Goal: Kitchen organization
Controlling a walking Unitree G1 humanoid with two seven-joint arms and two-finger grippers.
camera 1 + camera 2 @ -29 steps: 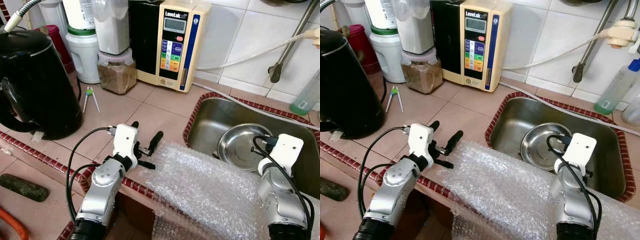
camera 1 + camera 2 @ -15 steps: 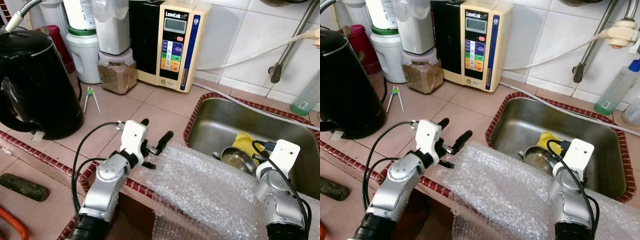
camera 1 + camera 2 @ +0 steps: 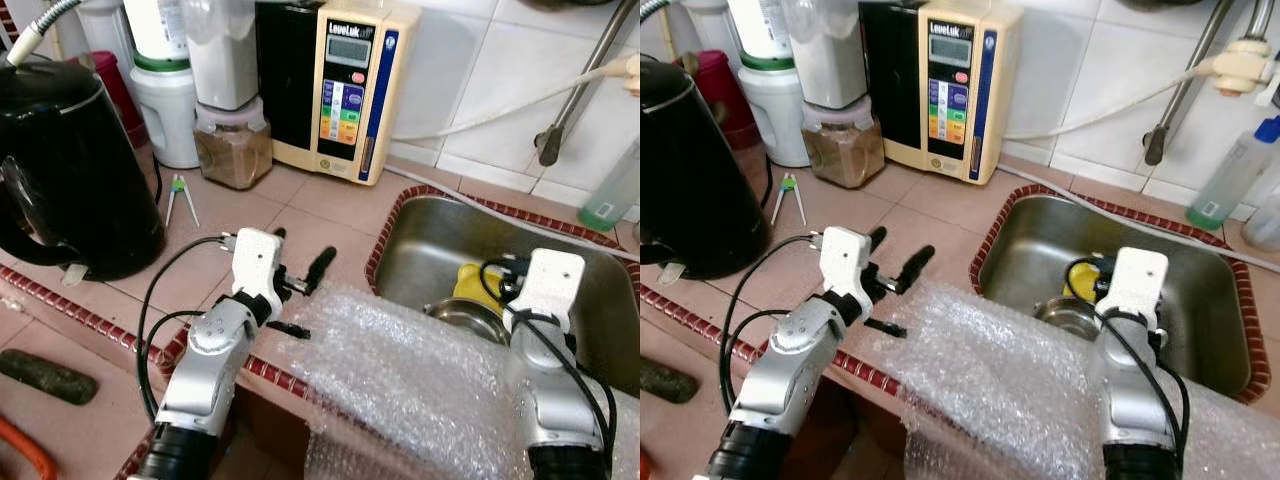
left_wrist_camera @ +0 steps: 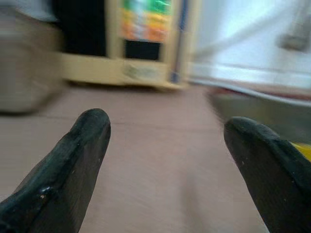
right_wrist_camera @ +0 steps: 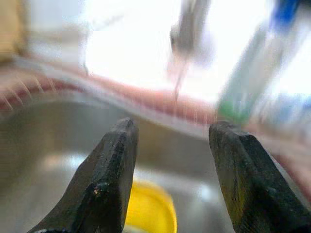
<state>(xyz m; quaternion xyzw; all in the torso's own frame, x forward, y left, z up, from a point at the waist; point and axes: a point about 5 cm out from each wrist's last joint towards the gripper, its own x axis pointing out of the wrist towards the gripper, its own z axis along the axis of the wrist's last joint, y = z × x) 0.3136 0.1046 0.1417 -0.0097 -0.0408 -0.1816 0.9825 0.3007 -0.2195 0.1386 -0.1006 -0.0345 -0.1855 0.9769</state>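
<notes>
Your left claw (image 3: 298, 268) is hovering just over the tiled bench (image 3: 250, 215), fingers spread wide apart with nothing between them, pointing toward the water machine (image 3: 345, 90) against the back wall. The sheet of bubble wrap (image 3: 400, 375) sits just beside that claw on its sink side, draped over the front edge of the bench. Your right claw (image 5: 170, 160) is up over the steel sink (image 3: 440, 245), fingers also apart and gripping nothing. Just below and ahead of that claw you've got a yellow thing (image 5: 148, 211) in the basin, can't tell what it is exactly, and right next to it the rim of a metal bowl (image 3: 465, 320) peeking out past the bubble wrap. Further beyond the right claw there's a green bottle (image 3: 612, 190) standing on the far rim of the sink. Off to the outer side of your left claw, well apart, sits the black kettle (image 3: 70, 165), with a small pair of tongs (image 3: 180, 195) lying on the tiles near it.
</notes>
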